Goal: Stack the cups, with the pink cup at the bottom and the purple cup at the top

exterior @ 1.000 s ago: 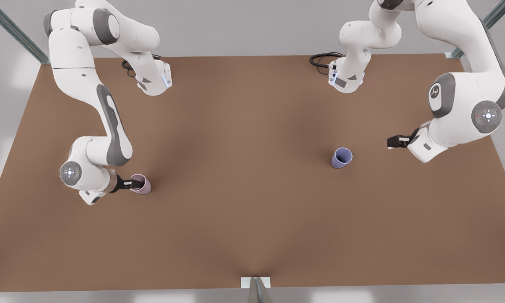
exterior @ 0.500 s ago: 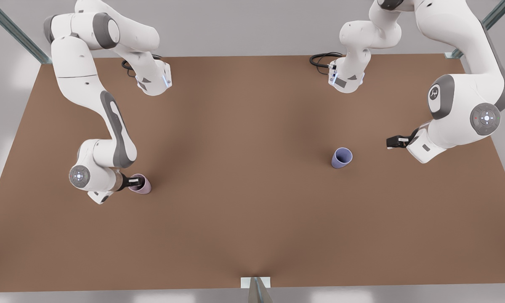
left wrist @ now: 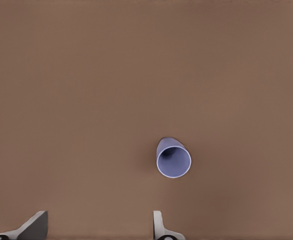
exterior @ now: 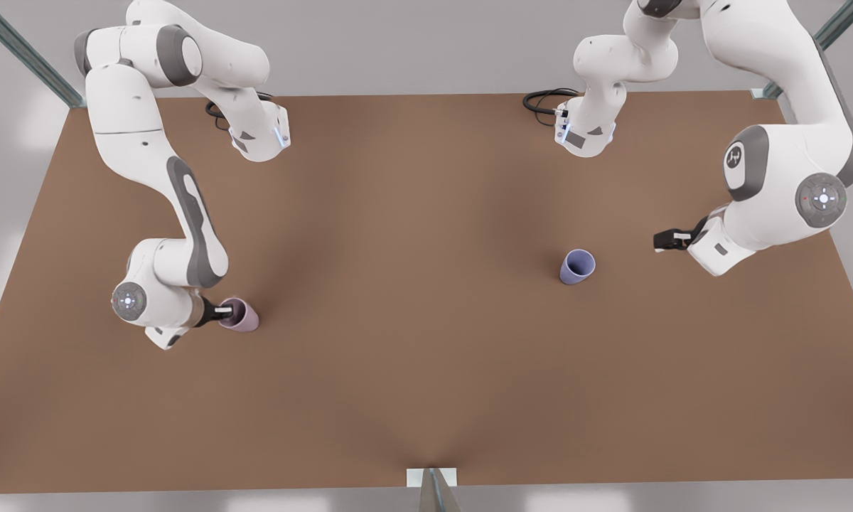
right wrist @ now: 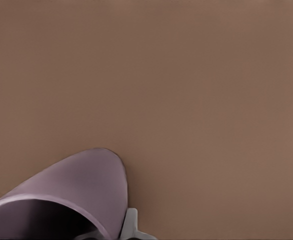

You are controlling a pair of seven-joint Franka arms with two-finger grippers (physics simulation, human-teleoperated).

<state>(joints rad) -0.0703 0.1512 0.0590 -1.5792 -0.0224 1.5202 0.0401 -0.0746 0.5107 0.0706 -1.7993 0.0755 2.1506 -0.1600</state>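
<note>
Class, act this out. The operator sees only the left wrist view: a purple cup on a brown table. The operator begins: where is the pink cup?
Observer: The pink cup sits on the same table, far toward the front view's left.
Operator: Is anything touching it?
Observer: Yes. The right gripper grips its rim, one of the jaws inside and one outside.
Operator: Where is my own gripper relative to the purple cup?
Observer: The left gripper hovers to the front view's right of the purple cup, apart from it, jaws open.
</note>
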